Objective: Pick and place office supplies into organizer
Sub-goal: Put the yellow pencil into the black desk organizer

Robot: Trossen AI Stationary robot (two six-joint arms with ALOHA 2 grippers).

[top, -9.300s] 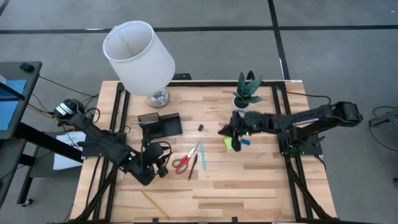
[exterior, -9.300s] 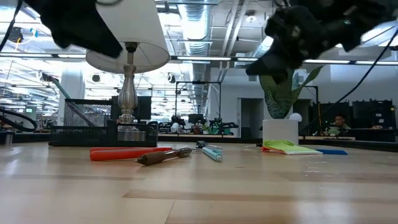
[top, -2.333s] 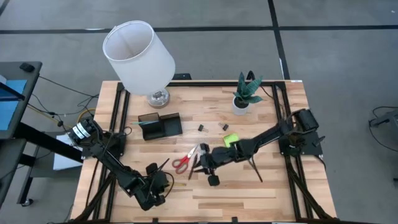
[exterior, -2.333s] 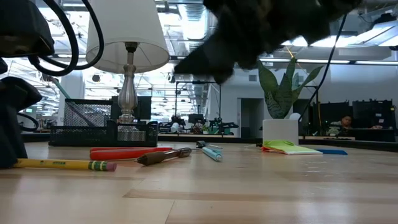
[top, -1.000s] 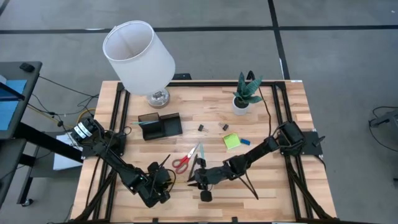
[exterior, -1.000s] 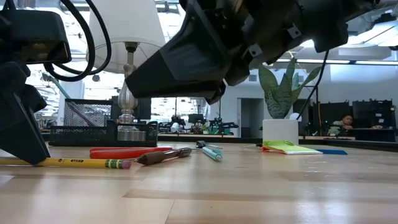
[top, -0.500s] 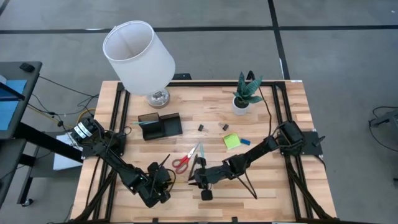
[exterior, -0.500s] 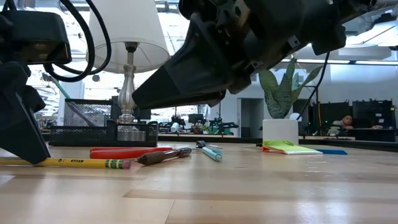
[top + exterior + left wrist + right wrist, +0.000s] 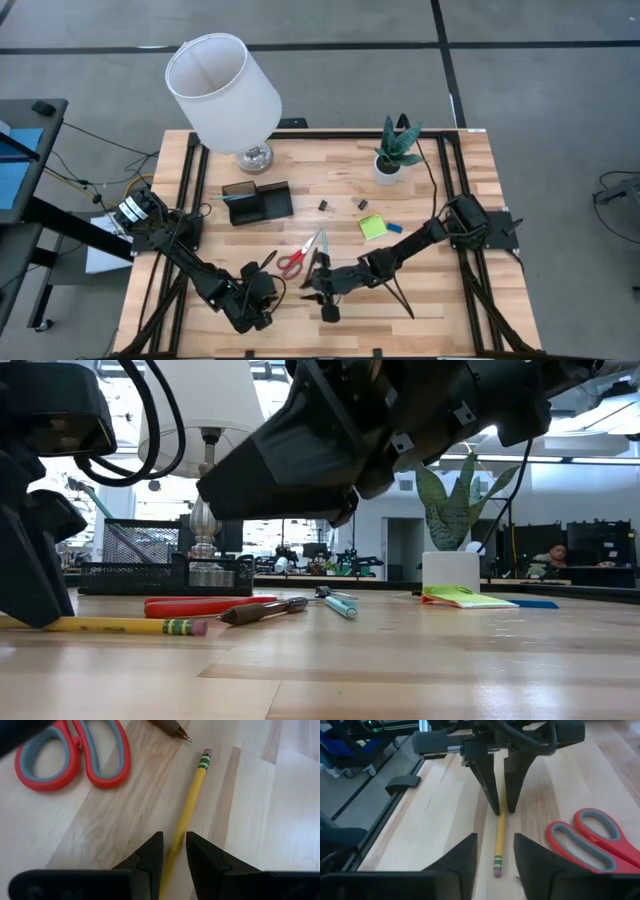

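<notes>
A yellow pencil (image 9: 192, 795) lies on the table near its front edge, its eraser end (image 9: 497, 866) pointing toward my right gripper. My left gripper (image 9: 174, 836) is part open around the pencil's shaft. My right gripper (image 9: 495, 837) hovers open just above the eraser end and touches nothing. Beside them lie red-handled scissors (image 9: 292, 262) and thin pens (image 9: 318, 248). The black organizer (image 9: 258, 203) stands farther back, near the lamp. The lime-green sticky-note pad (image 9: 372, 227), a blue eraser (image 9: 394, 228) and two black binder clips (image 9: 324, 206) lie toward the right. My left gripper straddles the pencil's shaft (image 9: 176, 842) with its two fingertips, well back from the eraser end. The fingers (image 9: 492, 795) slant down from above, and the pencil runs out ahead of them. It lies almost flat, its eraser end (image 9: 190, 627) on the table.
A white-shaded lamp (image 9: 222, 95) stands at the back left and a small potted plant (image 9: 395, 150) at the back right. Bare wood (image 9: 430, 310) lies along the front right of the table.
My left gripper has moved down and sideways. It is now part open around the pencil, which has moved well to the right and turned on the table.
</notes>
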